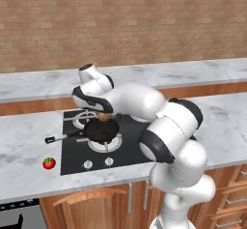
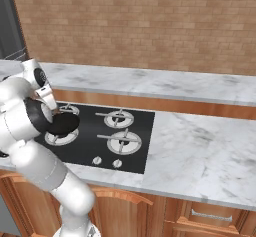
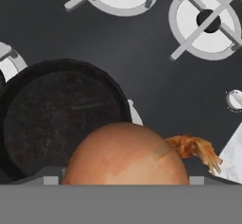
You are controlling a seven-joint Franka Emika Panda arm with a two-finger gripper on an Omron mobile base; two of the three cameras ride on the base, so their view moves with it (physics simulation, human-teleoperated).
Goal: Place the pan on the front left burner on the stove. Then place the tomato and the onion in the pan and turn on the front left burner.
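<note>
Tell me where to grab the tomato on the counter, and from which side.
Grip the tomato across its round red middle, coming straight down from above. It sits stem-up on the open counter left of the stove, so nothing blocks either finger.

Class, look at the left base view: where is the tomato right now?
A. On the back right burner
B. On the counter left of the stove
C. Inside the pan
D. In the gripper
B: the tomato lies on the marble counter left of the stove, apart from the pan, while the onion sits at the gripper above the pan.
</note>
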